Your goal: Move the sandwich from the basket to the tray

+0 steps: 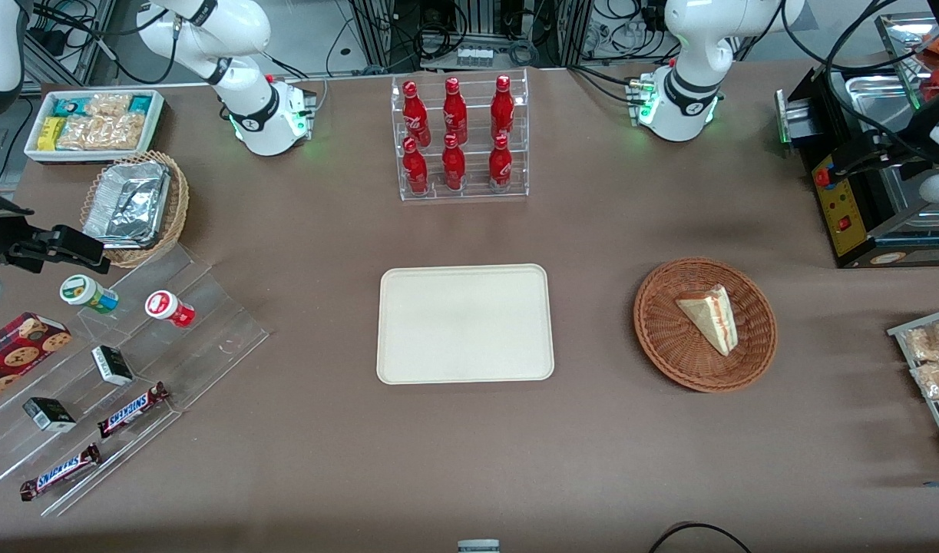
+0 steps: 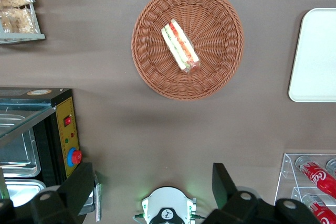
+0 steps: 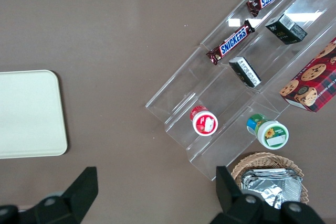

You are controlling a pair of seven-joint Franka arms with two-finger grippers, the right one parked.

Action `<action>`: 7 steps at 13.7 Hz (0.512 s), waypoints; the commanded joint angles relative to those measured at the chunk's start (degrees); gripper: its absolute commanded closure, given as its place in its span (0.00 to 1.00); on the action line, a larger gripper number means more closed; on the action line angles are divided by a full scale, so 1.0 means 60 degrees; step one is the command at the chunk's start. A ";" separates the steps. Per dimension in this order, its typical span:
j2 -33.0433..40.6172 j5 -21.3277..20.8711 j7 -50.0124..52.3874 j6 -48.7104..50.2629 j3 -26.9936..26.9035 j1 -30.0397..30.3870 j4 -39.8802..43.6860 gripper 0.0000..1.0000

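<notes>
Front view: nothing done yet; the sandwich (image 1: pixel 709 317) lies on its side in the wicker basket (image 1: pixel 669 355), toward the working arm's end of the table, w/ the beige tray (image 1: pixel 464 323) bare beside it, so grasp, carry and set-down are all left. Left wrist view: the gripper (image 2: pixel 152 190) hangs high above the table, fingers spread wide, holding nothing, well apart from the sandwich (image 2: pixel 180 46); in the front view the arm is cut off at the frame edge, gripper visible there.

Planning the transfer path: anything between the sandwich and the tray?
Nothing visible. The sandwich lies in the basket; bare table separates it from the empty tray. The gripper, fingers open, hangs above with nothing between.
</notes>
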State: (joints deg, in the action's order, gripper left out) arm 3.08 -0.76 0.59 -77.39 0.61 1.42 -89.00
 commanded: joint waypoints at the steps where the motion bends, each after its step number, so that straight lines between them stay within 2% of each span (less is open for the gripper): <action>1: -0.0161 0.0039 -0.0083 0.0139 -0.0029 -0.0018 0.0361 0.00; 5: -0.0687 -0.0092 0.0076 -0.0109 -0.0029 -0.0017 0.0346 0.00; 7: -0.1039 -0.0283 0.0819 -0.0401 0.0015 -0.0032 0.0273 0.00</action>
State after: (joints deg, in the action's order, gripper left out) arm -0.22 -1.22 1.84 -78.63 0.54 1.50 -88.74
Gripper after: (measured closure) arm 0.000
